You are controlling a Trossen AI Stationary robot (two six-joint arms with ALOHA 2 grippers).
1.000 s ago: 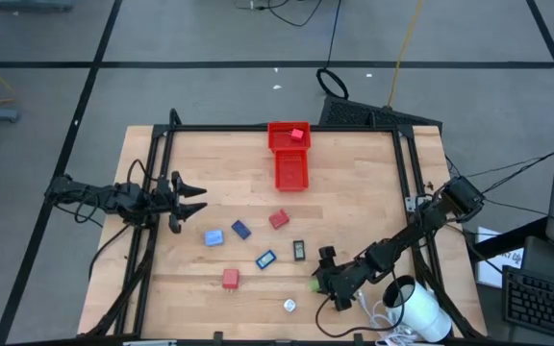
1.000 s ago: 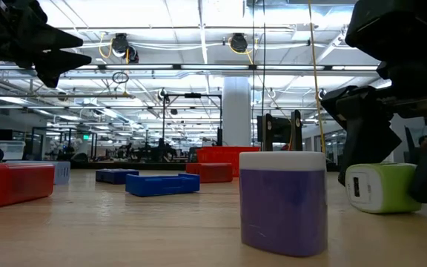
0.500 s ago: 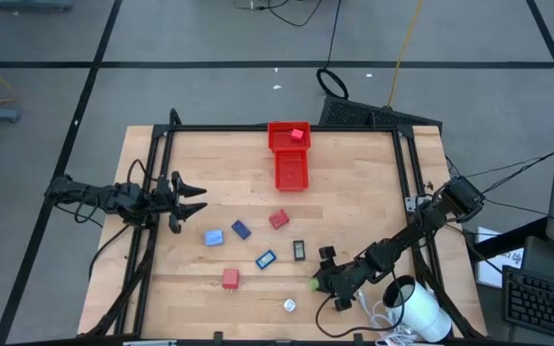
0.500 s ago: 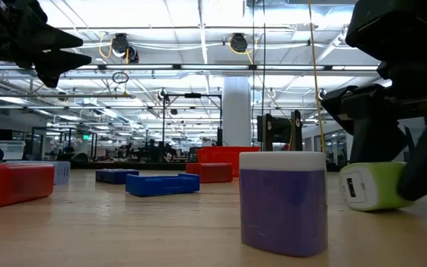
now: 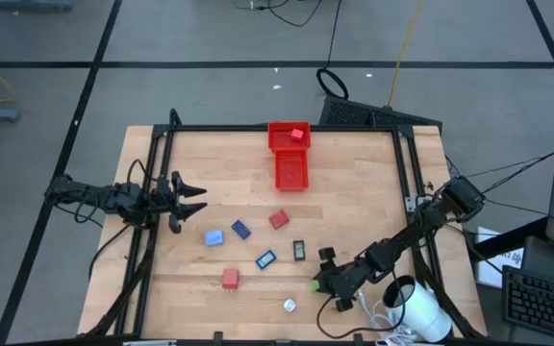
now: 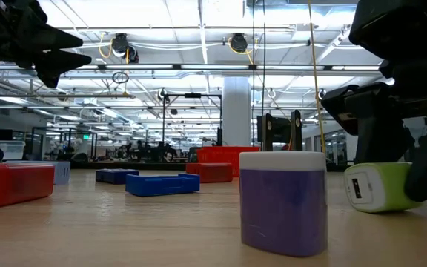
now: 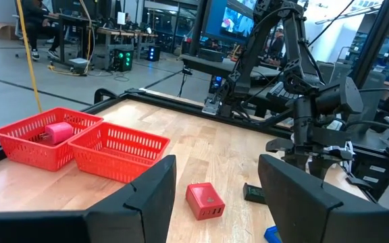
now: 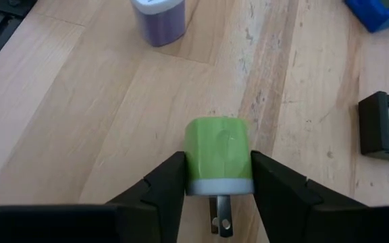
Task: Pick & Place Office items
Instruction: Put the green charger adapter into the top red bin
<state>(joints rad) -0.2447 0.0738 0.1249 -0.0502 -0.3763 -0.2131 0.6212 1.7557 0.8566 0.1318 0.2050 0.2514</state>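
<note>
The right gripper (image 8: 211,177) is clamped on a green plug adapter (image 8: 219,156) with a grey end and metal prongs, near the counter's (image 5: 354,207) front, a little right of the middle; the left gripper (image 5: 192,193) hangs parted over the left edge.

A wooden table (image 5: 354,192) is carrying a red tray (image 5: 289,154) at upper centre, small office items (image 5: 258,245) scattering lower centre, and a white cylinder (image 5: 421,309) lower right.
</note>
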